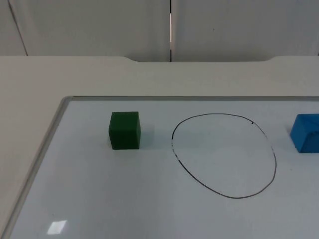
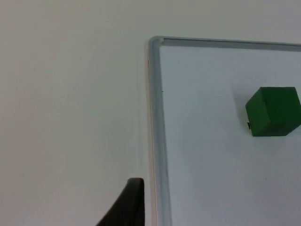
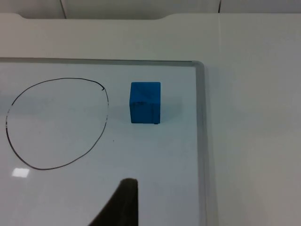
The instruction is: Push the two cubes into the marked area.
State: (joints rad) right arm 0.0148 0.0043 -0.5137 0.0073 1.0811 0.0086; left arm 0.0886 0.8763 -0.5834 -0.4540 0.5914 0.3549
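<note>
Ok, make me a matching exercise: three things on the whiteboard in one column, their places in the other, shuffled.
Things:
1. green cube
2. blue cube
3. drawn ring

Places in the top view:
A. middle of the board, nothing inside it
B. left of the ring, outside it
C. right of the ring, at the picture's right edge

Pairs: 1-B, 2-C, 3-A
</note>
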